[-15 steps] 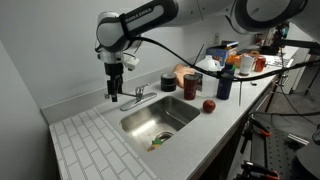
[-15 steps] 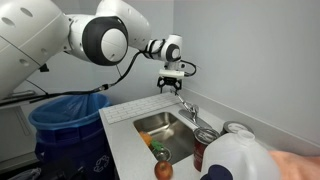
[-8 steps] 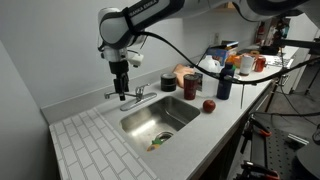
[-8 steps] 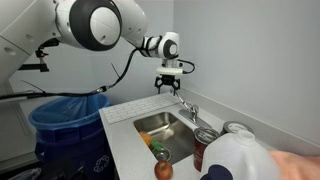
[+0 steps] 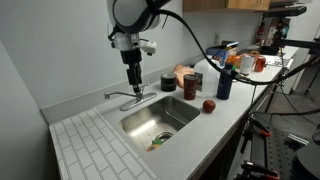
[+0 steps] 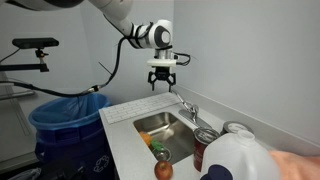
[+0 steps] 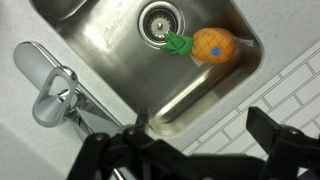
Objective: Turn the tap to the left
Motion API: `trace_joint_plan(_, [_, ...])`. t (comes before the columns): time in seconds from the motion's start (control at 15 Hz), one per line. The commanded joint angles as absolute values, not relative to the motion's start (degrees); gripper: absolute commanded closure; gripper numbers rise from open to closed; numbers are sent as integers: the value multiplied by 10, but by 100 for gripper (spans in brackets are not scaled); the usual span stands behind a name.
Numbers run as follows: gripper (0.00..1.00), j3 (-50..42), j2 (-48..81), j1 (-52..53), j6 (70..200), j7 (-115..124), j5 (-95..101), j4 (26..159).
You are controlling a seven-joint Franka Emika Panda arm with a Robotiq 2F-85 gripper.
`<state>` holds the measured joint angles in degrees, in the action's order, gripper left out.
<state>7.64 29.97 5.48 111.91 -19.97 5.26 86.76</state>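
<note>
The tap (image 5: 128, 97) is a small chrome faucet on the counter behind the sink, its spout lying along the back edge away from the basin. It shows in both exterior views (image 6: 185, 107) and in the wrist view (image 7: 55, 95). My gripper (image 5: 134, 82) hangs open and empty above the tap, clear of it; it also shows in an exterior view (image 6: 162, 82) and in the wrist view (image 7: 205, 125), fingers spread over the sink's edge and white tile.
The steel sink (image 5: 160, 119) holds a toy pineapple (image 7: 212, 45) near the drain (image 7: 160, 20). Cans, a red apple (image 5: 209, 105) and bottles crowd the counter beside the sink. A blue bin (image 6: 65, 115) stands by the counter. A white jug (image 6: 240, 160) is close to the camera.
My gripper has moved up and sideways to above the tap. The arm's upper links have swung upward. The tap has not visibly moved.
</note>
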Motion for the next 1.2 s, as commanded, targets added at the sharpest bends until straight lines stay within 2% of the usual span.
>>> trace_joint_plan(0.0, [0, 75, 186, 50, 1173, -178, 50, 1006])
trace_joint_plan(0.53, [0, 71, 3, 50, 1309, -127, 42, 1229])
trace_joint_plan(1.13, [0, 63, -97, 54, 1440, -64, 51, 1340])
